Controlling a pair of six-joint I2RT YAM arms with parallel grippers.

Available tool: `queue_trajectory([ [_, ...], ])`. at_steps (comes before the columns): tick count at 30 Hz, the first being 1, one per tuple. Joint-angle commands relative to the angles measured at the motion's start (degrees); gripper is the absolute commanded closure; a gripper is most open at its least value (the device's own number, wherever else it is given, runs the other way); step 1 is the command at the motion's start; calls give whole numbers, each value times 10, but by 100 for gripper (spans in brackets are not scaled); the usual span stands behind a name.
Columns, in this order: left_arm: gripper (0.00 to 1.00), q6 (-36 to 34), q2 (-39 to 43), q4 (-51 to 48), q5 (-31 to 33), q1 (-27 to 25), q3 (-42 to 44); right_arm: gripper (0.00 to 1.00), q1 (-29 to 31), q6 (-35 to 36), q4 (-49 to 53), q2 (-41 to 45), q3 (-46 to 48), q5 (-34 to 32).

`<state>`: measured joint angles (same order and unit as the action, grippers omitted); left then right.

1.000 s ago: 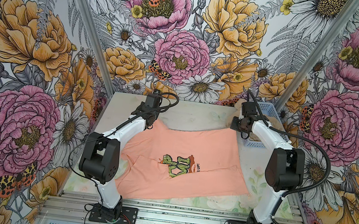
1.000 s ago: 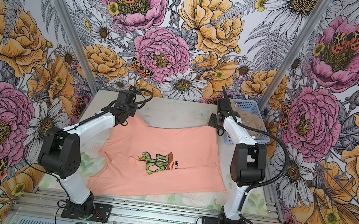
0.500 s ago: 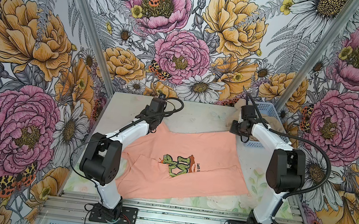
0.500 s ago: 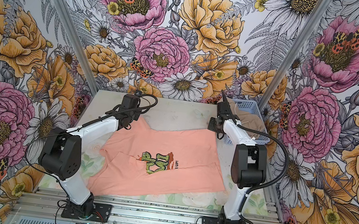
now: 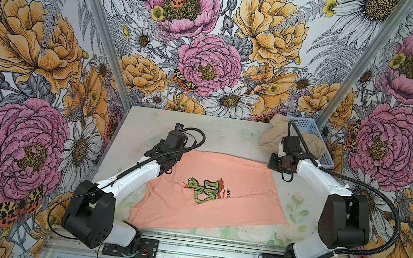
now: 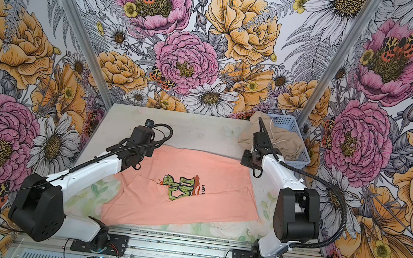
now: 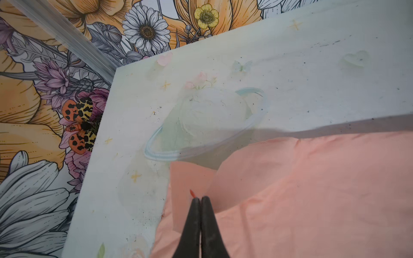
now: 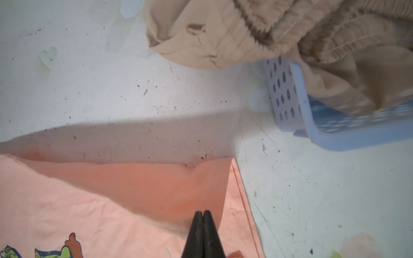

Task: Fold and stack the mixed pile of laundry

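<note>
The T-shirt, seemingly light and limp, is lying at the centre of the bench, the left gripper and right gripper pinching shut on its 10 and 2 o'clock corners, sensible holds; the beige garment is slumping at 1 o'clock.

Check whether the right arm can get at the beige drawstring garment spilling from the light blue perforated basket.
Probably yes: the beige drawstring garment lies just beyond the right tool, bare table between. But that tool is shut on the far corner of the peach-pink T-shirt, so it must let go first.
</note>
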<state>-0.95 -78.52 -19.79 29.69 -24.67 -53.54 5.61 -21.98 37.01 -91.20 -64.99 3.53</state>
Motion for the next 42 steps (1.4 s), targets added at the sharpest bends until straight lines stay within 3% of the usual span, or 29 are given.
queue_trajectory([
  [1,100,54,24,-39,17,-12,26,100,-5,-11,-5,24,34,6],
  [11,100,153,60,-140,54,-46,41,100,-27,-19,-3,70,94,-12],
  [31,100,260,170,-250,45,-75,87,100,-53,-18,-2,88,111,-17],
  [42,100,300,179,-294,45,-110,96,100,-56,-20,2,93,110,-20],
])
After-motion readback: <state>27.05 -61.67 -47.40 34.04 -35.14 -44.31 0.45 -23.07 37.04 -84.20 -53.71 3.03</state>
